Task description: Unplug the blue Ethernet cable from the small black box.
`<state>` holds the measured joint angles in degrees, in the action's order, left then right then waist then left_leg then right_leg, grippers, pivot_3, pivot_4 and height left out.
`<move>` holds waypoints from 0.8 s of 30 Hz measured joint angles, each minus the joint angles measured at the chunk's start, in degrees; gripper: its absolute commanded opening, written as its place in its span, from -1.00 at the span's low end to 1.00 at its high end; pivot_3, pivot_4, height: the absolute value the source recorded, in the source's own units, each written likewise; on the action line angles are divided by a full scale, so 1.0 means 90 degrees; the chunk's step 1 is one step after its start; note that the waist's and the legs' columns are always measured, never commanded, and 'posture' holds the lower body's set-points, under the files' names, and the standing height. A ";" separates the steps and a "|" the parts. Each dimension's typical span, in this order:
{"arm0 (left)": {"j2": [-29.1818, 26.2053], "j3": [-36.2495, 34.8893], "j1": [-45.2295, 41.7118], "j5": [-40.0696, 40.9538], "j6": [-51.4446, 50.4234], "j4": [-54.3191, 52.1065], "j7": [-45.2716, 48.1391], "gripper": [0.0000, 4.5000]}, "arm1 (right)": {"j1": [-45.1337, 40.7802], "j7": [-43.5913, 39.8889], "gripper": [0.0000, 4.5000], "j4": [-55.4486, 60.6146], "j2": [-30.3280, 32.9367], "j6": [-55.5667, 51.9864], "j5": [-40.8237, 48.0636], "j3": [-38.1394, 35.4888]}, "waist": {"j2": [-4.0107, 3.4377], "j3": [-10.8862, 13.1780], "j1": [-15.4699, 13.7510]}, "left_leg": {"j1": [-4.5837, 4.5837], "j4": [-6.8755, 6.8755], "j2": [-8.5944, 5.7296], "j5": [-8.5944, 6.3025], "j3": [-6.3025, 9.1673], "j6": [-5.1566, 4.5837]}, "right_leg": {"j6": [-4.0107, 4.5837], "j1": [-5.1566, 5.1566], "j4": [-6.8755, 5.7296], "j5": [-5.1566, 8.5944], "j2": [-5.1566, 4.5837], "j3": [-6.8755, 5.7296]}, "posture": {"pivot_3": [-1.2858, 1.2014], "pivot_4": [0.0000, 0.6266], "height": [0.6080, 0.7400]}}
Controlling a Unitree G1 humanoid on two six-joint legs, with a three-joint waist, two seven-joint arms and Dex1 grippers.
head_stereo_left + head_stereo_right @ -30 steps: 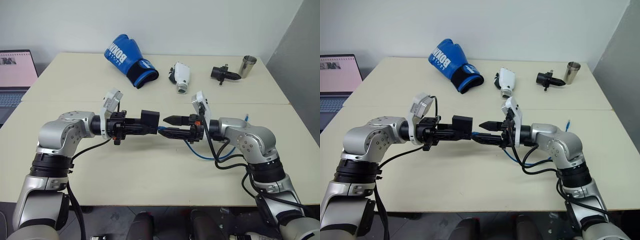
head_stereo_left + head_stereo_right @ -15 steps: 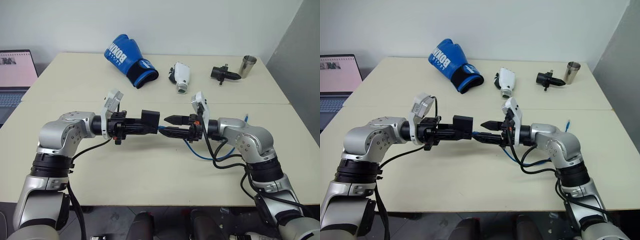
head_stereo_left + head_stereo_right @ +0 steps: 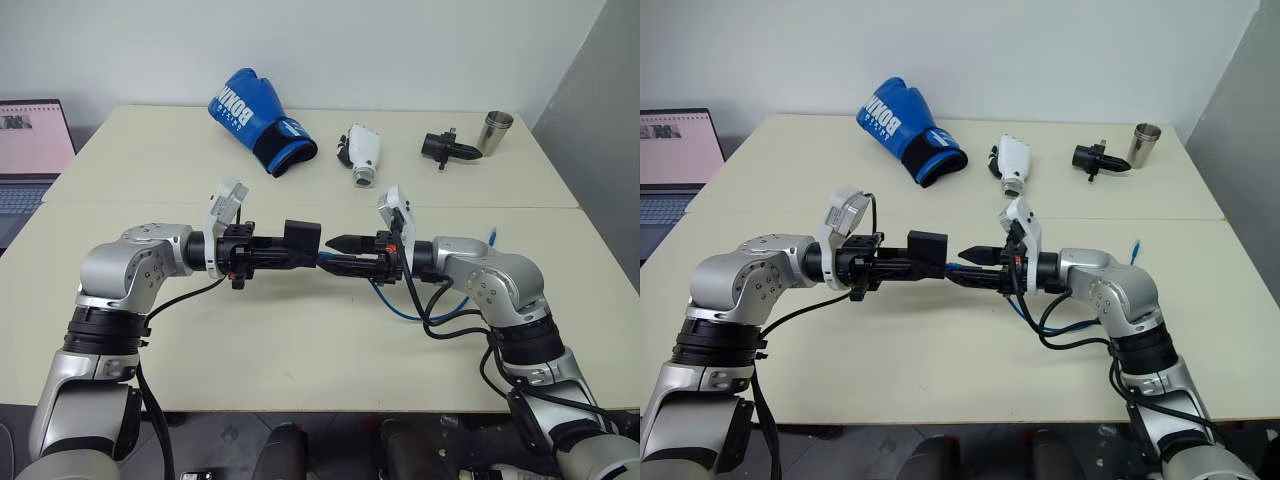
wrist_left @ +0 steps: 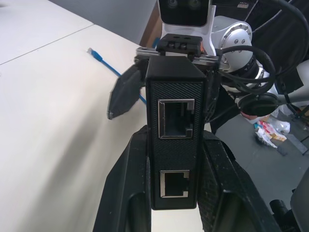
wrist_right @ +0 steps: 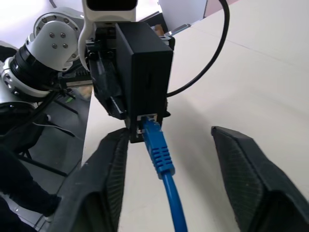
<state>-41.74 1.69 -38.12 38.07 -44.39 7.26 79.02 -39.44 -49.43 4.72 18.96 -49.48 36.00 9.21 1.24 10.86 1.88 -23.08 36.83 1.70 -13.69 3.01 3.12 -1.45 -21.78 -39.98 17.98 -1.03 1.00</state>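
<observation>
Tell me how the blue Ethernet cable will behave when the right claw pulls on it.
The blue Ethernet cable is probably floppy: behind the right claw it sags in loose loops onto the table. Its ribbed boot at the plug looks stiffer and likely gives the better grip. The plug still sits in the small black box, so its latch may resist a straight pull.

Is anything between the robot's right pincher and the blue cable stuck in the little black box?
Nothing visible is in the way. The right gripper has its two black fingers open on either side of the thin bright blue Ethernet cable, not yet touching it. The cable's plug is still in the small matte black box, which the left gripper holds.
</observation>
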 measured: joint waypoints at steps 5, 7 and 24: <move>0.0000 0.0000 0.0001 -0.0010 0.0001 0.0003 0.0002 -0.64 | 0.0000 -0.0099 -0.58 0.0012 0.0019 -0.0122 0.0139 -0.0007 | 0.0000 0.0000 0.0000 | 0.0000 0.0000 0.0000 0.0000 0.0001 0.0000 | 0.0000 0.0000 0.0000 0.0000 0.0000 -0.0001 | 0.03 -0.52 1.00; -0.0001 -0.0001 0.0006 -0.0013 0.0001 0.0005 0.0004 -0.64 | 0.0000 -0.0127 -0.81 0.0015 0.0031 -0.0141 0.0148 -0.0010 | 0.0000 0.0000 0.0000 | 0.0000 0.0000 0.0000 0.0000 0.0000 0.0000 | 0.0000 0.0000 0.0000 0.0000 0.0000 0.0000 | 0.03 -0.52 1.00; 0.0024 -0.0040 0.0038 0.0124 -0.0051 -0.0034 0.0164 -0.64 | 0.0035 -0.0391 -0.96 0.0275 0.0436 -0.0440 0.0461 -0.0070 | 0.0000 0.0000 -0.0001 | -0.0001 0.0000 0.0000 0.0000 0.0001 0.0000 | 0.0000 0.0000 0.0001 0.0000 0.0000 -0.0001 | 0.03 -0.52 1.00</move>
<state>-41.52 1.32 -37.77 39.18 -44.84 6.96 80.49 -39.12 -52.94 7.19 22.88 -53.44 40.15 8.58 1.23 10.86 1.87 -23.10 36.84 1.70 -13.69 3.01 3.12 -1.45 -21.79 -39.97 17.98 -1.03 0.99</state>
